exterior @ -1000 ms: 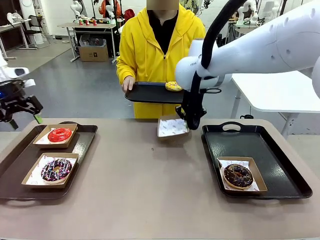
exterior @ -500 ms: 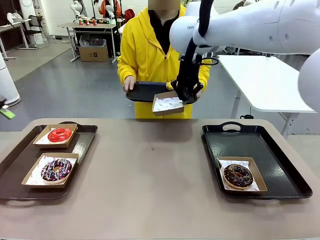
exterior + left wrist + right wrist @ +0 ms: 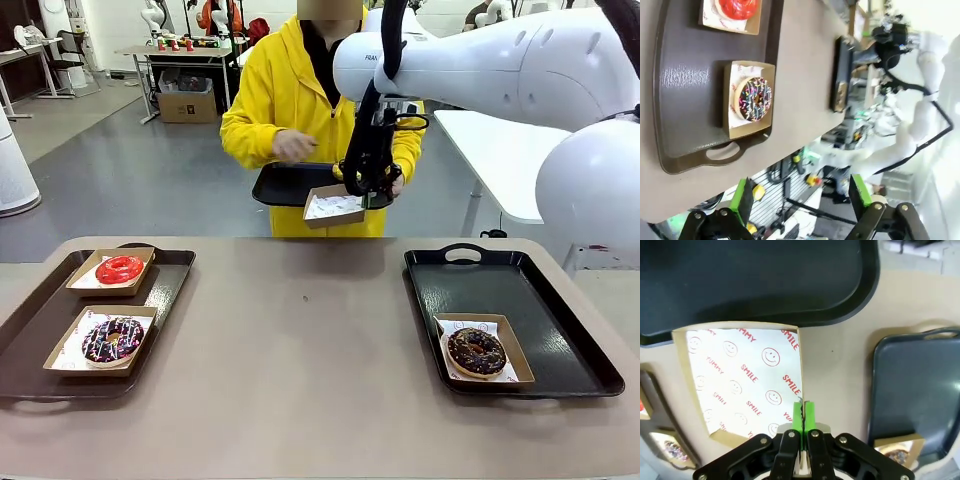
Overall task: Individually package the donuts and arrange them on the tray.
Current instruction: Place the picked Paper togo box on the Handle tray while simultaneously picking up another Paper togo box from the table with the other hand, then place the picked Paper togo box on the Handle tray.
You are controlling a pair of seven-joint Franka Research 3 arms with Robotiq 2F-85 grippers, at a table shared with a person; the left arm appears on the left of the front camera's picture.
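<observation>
On the left tray [image 3: 170, 275], well down and to the left of the right gripper, the glossy red donut [image 3: 119, 268] sits in its cardboard box at the far end, with the sprinkled purple donut [image 3: 112, 339] boxed nearer the robot. The left gripper [image 3: 802, 200] hangs with its green pads spread wide, gripping nothing, the purple donut and its tray beyond its fingertips. The right gripper [image 3: 366, 192] is raised, jaws pressed together on the rim of an empty paper-lined box [image 3: 333, 207], just below the black tray [image 3: 285, 184] that the person holds. Below and right of it, the chocolate donut [image 3: 476, 350] rests boxed on the right tray [image 3: 520, 290].
</observation>
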